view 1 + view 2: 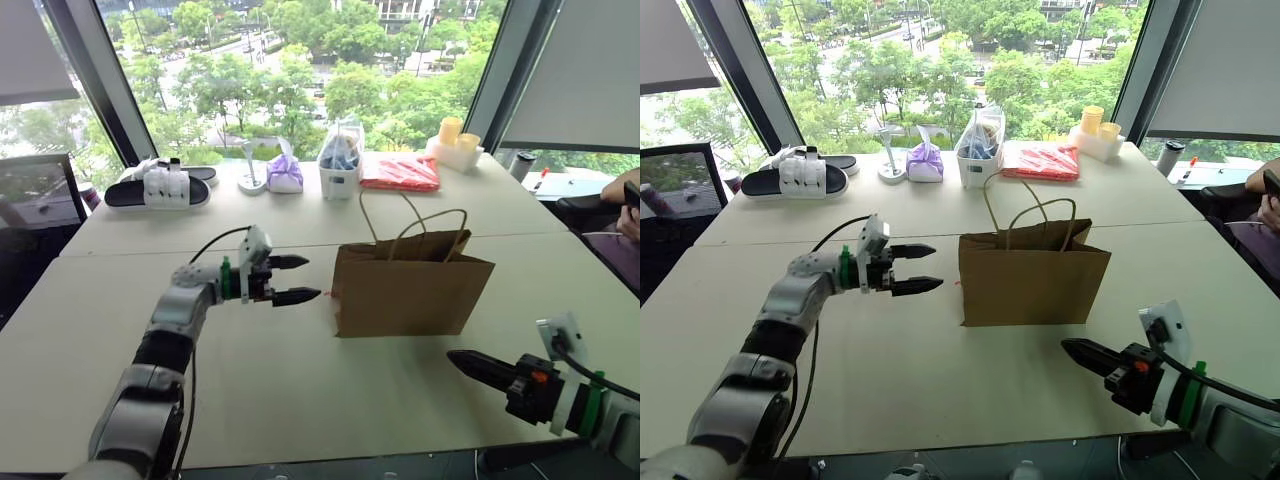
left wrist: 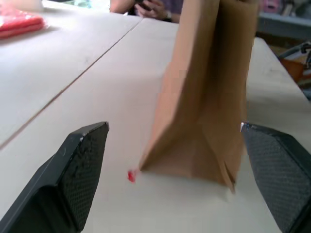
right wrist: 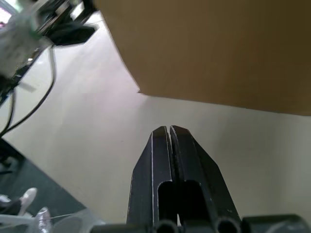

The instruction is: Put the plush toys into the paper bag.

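The paper bag (image 1: 410, 283) stands upright near the middle of the pale worktop (image 1: 280, 390), its cord handles rising above its open top; what lies inside cannot be told from any view. The left gripper (image 1: 297, 279) hovers level just beside the bag's narrow end, pointing at it, jaws spread wide and empty (from the wrist, the bag's folded side shows between the two fingers (image 2: 80, 160), with a small red speck (image 2: 131, 176) on the worktop at its base). The right gripper (image 1: 462, 362) hangs low in front of the bag, apart from it, its jaws pressed together on nothing. Along the far edge stand a purple tied pouch (image 1: 285, 173), a clear container (image 1: 341, 158) with bluish contents, a red flat packet (image 1: 401, 172), yellow cups (image 1: 455, 134) and black-and-white sandals (image 1: 160, 186).
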Motion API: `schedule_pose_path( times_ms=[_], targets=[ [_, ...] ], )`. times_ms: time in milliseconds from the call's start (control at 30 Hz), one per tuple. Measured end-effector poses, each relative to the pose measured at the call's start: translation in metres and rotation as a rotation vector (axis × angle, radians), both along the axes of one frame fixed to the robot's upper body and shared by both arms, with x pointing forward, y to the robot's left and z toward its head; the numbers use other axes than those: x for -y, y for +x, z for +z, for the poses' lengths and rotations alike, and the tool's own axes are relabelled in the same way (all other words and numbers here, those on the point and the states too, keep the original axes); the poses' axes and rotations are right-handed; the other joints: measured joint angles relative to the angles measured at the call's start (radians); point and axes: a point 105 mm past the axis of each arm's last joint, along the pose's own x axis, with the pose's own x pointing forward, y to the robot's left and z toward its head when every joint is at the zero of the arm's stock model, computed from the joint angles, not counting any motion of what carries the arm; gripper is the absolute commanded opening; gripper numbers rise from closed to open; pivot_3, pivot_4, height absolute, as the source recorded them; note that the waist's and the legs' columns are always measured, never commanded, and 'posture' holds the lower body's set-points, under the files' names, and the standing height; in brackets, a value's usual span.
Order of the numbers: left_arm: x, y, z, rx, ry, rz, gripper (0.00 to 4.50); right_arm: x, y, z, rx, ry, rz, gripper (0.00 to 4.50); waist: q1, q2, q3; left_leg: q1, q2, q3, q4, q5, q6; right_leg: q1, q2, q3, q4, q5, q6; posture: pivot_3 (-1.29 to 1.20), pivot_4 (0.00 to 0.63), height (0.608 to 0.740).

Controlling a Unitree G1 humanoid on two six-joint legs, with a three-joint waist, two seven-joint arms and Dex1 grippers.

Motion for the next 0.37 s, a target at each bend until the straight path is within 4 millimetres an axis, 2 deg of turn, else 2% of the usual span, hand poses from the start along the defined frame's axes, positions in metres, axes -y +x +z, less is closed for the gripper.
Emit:
schedule_pose_path(
  times_ms=[233,367],
  targets=[
    [-0.018,-0.059,-0.023,-0.165,-0.049,0.231,4.43,0.038,0.001,-0.015,0.008,-0.075,-0.126,0.0,0.022,0.001,-0.001,0.001,0.001,0.001,0.0,0.0,0.0,0.002,0.0,0.001,-0.001,0.0,-0.001,0.0,0.15,0.74],
    [-0.018,-0.076,-0.029,-0.231,-0.072,0.327,4.43,0.054,0.0,-0.025,-0.014,-0.103,-0.159,0.0,0.024,0.001,-0.001,0.002,0.001,0.001,0.0,0.0,0.0,0.002,0.0,0.001,-0.001,0.0,-0.001,0.0,0.15,0.74]
  ],
)
